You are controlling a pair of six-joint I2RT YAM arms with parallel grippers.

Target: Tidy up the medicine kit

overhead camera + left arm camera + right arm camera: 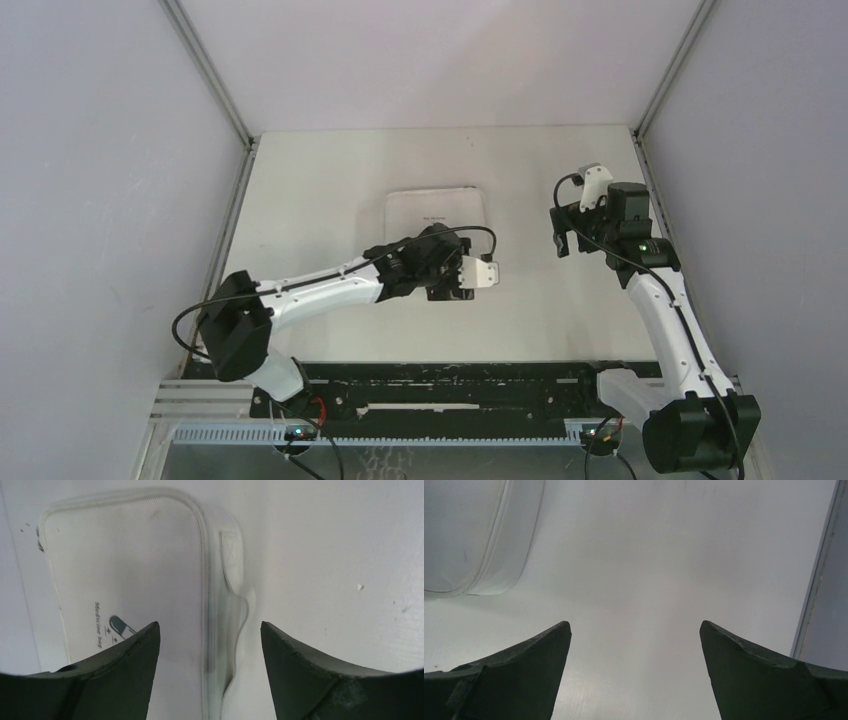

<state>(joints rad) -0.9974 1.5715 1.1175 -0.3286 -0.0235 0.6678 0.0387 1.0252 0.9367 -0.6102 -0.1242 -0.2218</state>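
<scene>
On the white tabletop (330, 190) the closed kit (437, 208) is found lying flat just beyond the left hand (210, 626), whose empty jaws are spread astride its right edge, while the right hand (635, 625), wide open and empty, is seen farther off.

Bright, even, diffuse light; the medicine kit (125, 555) casts a faint, soft shadow.

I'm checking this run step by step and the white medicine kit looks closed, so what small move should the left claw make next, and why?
Probably lift the left claw straight up, clear of the medicine kit. The kit lies on the table with its lid down, and the claw's jaws stand open over its side strap, holding nothing.
</scene>
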